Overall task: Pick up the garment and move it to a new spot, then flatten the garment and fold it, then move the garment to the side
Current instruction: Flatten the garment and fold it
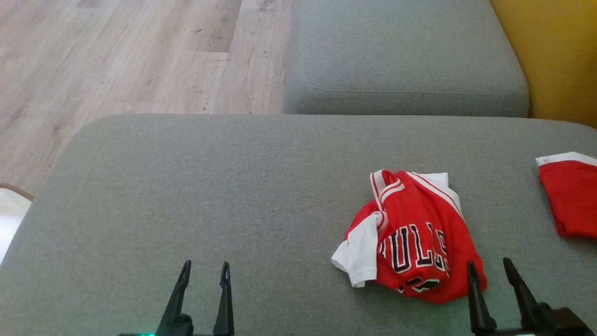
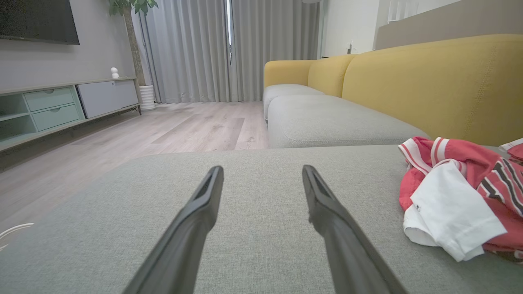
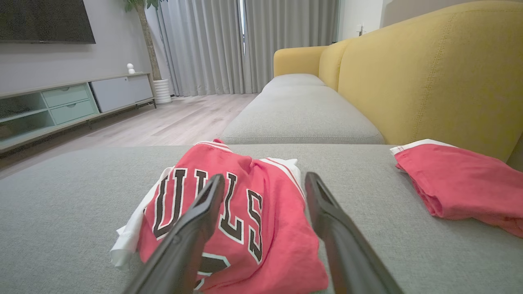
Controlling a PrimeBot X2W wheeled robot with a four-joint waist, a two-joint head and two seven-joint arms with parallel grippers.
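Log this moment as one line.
stage: before pickup | jersey: crumpled on cushion | left gripper: open, empty | right gripper: open, by jersey | red cloth: at right

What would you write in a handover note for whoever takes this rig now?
Left gripper: open, empty, over bare grey cushion.
Right gripper: open, empty, at the near edge of the red jersey.
Jersey: crumpled on the cushion, right of centre; a second red garment lies further right.
Done: nothing that shows.
Left: pick up, move, flatten, fold, set aside.
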